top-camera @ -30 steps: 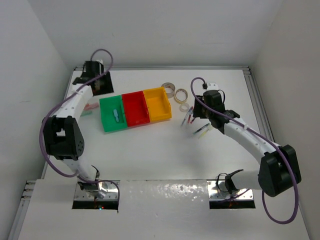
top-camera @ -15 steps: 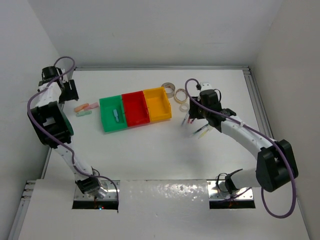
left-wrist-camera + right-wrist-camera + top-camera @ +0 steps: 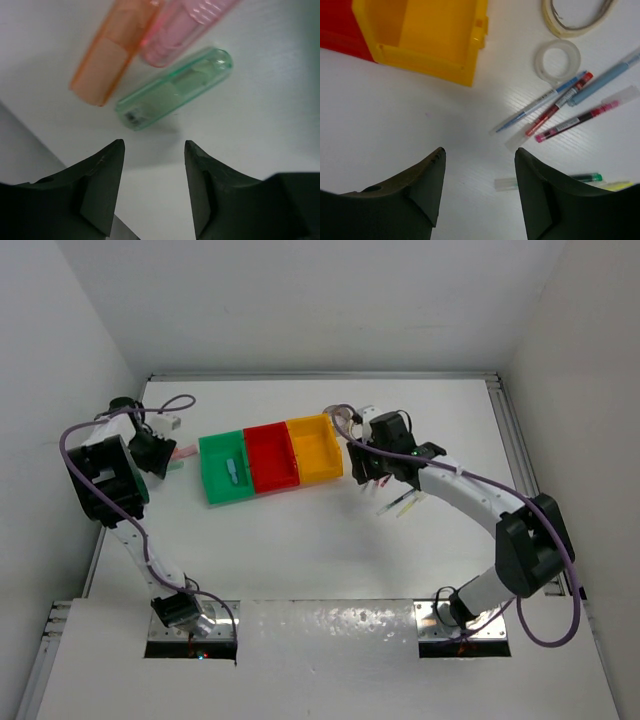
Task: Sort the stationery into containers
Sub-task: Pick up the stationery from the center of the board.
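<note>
Left pincer (image 3: 154,145): spread, with nothing pinched; it is held low over the counter (image 3: 300,540), at the left of the containers.
Green block (image 3: 175,87): translucent, laid flat on the counter just ahead of the left fingertips and apart from them.
Orange block (image 3: 112,50): laid just beyond the green block, at an angle to it.
Pink block (image 3: 185,25): laid alongside the orange block, its near end close to the green block.
Right pincer (image 3: 479,152): spread and empty; it is held above bare counter, between the yellow bin (image 3: 427,35) and the pens.
Pens: a blue pen (image 3: 537,102), a red pen (image 3: 560,102) and a magenta pen (image 3: 580,120) are fanned out on the counter right of the yellow bin; a green pen (image 3: 550,180) is laid nearer the pincer.
Tape rings: a small white ring (image 3: 557,61) is seen flat beside the pen tips, a larger ring (image 3: 575,17) just beyond it.
Containers: the green bin (image 3: 206,472), red bin (image 3: 340,25) and yellow bin are joined in a row; a pale blue item (image 3: 232,470) is seen inside the green bin.
</note>
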Available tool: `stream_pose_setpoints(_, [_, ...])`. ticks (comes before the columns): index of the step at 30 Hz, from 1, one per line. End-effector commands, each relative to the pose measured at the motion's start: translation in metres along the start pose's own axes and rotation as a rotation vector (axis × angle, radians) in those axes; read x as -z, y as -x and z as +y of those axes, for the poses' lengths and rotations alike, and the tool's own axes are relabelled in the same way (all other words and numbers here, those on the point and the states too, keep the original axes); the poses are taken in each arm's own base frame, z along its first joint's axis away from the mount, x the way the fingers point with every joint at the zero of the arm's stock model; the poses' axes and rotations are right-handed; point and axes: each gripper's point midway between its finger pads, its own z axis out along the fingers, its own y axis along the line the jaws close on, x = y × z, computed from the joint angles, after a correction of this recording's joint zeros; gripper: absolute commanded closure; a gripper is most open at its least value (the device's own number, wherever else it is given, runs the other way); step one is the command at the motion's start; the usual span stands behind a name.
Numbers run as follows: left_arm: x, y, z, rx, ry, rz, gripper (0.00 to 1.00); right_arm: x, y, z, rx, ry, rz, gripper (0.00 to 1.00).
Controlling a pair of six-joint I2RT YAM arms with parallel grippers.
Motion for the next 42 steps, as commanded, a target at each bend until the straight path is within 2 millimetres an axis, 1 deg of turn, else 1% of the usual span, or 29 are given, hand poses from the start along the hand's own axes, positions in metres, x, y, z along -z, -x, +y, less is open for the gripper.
stream_pose_setpoints(1, [0.011, 0.016, -0.001, -0.163, -0.014, -0.045, 0.53, 0.005, 0.021, 0.016, 0.071, 0.013, -0.031, 0.43])
stream_pose_setpoints(2, [0.009, 0.013, -0.005, -0.164, -0.039, -0.028, 0.54, 0.005, 0.021, 0.023, 0.088, 0.021, -0.032, 0.43])
stream_pose_setpoints(3, [0.003, 0.012, -0.007, -0.163, -0.052, -0.017, 0.54, 0.005, 0.02, 0.026, 0.103, 0.022, -0.033, 0.43])
stream_pose_setpoints(6, [-0.002, 0.017, -0.004, -0.156, -0.033, -0.038, 0.54, 0.007, 0.018, 0.031, 0.133, 0.019, -0.03, 0.43])
stream_pose_setpoints(7, [-0.004, 0.019, -0.006, -0.151, -0.031, -0.042, 0.53, 0.008, 0.017, 0.031, 0.143, 0.015, -0.03, 0.43])
stream_pose_setpoints(8, [-0.004, 0.023, -0.005, -0.15, -0.018, -0.056, 0.53, 0.008, 0.017, 0.03, 0.147, 0.012, -0.027, 0.43])
stream_pose_setpoints(12, [-0.002, 0.035, -0.012, -0.176, -0.021, -0.083, 0.53, 0.012, 0.015, 0.025, 0.155, -0.013, -0.029, 0.43])
stream_pose_setpoints(14, [-0.004, 0.039, -0.011, -0.188, -0.005, -0.083, 0.52, 0.014, 0.014, 0.025, 0.159, -0.016, -0.033, 0.43])
stream_pose_setpoints(16, [-0.012, 0.04, -0.01, -0.192, -0.007, -0.068, 0.51, 0.014, 0.012, 0.024, 0.157, -0.02, -0.028, 0.43])
stream_pose_setpoints(19, [-0.024, 0.036, -0.012, -0.165, -0.032, -0.041, 0.52, 0.017, 0.014, 0.02, 0.163, -0.036, -0.039, 0.43])
stream_pose_setpoints(20, [-0.029, 0.03, -0.015, -0.159, -0.038, -0.021, 0.53, 0.018, 0.015, 0.018, 0.163, -0.046, -0.044, 0.43])
stream_pose_setpoints(22, [-0.031, 0.026, -0.017, -0.155, -0.04, -0.015, 0.55, 0.019, 0.015, 0.016, 0.169, -0.056, -0.051, 0.43])
stream_pose_setpoints(23, [-0.033, 0.02, -0.021, -0.154, -0.052, 0.001, 0.58, 0.02, 0.016, 0.015, 0.17, -0.059, -0.057, 0.43])
stream_pose_setpoints(25, [-0.029, 0.013, -0.03, -0.159, -0.075, 0.022, 0.62, 0.021, 0.017, 0.014, 0.178, -0.067, -0.063, 0.43])
stream_pose_setpoints(26, [-0.03, 0.006, -0.037, -0.164, -0.101, 0.035, 0.65, 0.022, 0.019, 0.013, 0.182, -0.069, -0.069, 0.43])
stream_pose_setpoints(28, [-0.023, -0.005, -0.05, -0.162, -0.134, 0.049, 0.7, 0.023, 0.021, 0.011, 0.186, -0.085, -0.076, 0.43])
stream_pose_setpoints(30, [-0.02, -0.01, -0.055, -0.161, -0.134, 0.043, 0.73, 0.023, 0.023, 0.009, 0.195, -0.096, -0.087, 0.43])
stream_pose_setpoints(31, [-0.021, -0.018, -0.061, -0.159, -0.133, 0.06, 0.78, 0.023, 0.022, 0.008, 0.198, -0.098, -0.087, 0.43])
stream_pose_setpoints(32, [-0.024, -0.018, -0.058, -0.145, -0.109, 0.059, 0.8, 0.024, 0.024, 0.007, 0.208, -0.102, -0.092, 0.43])
stream_pose_setpoints(33, [-0.029, -0.024, -0.059, -0.138, -0.099, 0.083, 0.82, 0.024, 0.026, 0.007, 0.214, -0.103, -0.101, 0.43])
stream_pose_setpoints(35, [-0.035, -0.028, -0.061, -0.102, -0.104, 0.102, 0.88, 0.025, 0.029, 0.005, 0.221, -0.111, -0.113, 0.42])
stream_pose_setpoints(36, [-0.039, -0.027, -0.062, -0.087, -0.113, 0.112, 0.93, 0.026, 0.032, 0.006, 0.224, -0.113, -0.121, 0.42])
stream_pose_setpoints(37, [-0.039, -0.028, -0.069, -0.049, -0.142, 0.117, 1.0, 0.027, 0.034, 0.005, 0.227, -0.117, -0.125, 0.42])
stream_pose_setpoints(38, [-0.038, -0.025, -0.071, -0.027, -0.158, 0.108, 1.0, 0.028, 0.036, 0.005, 0.228, -0.117, -0.133, 0.42])
stream_pose_setpoints(40, [-0.026, -0.011, -0.073, 0.064, -0.189, 0.047, 1.0, 0.031, 0.037, 0.001, 0.221, -0.138, -0.142, 0.43])
stream_pose_setpoints(41, [-0.018, -0.005, -0.071, 0.103, -0.187, 0.019, 1.0, 0.034, 0.041, 0.001, 0.209, -0.141, -0.163, 0.43])
stream_pose_setpoints(42, [0.001, 0.01, -0.061, 0.146, -0.155, -0.044, 1.0, 0.034, 0.037, -0.001, 0.2, -0.152, -0.162, 0.43])
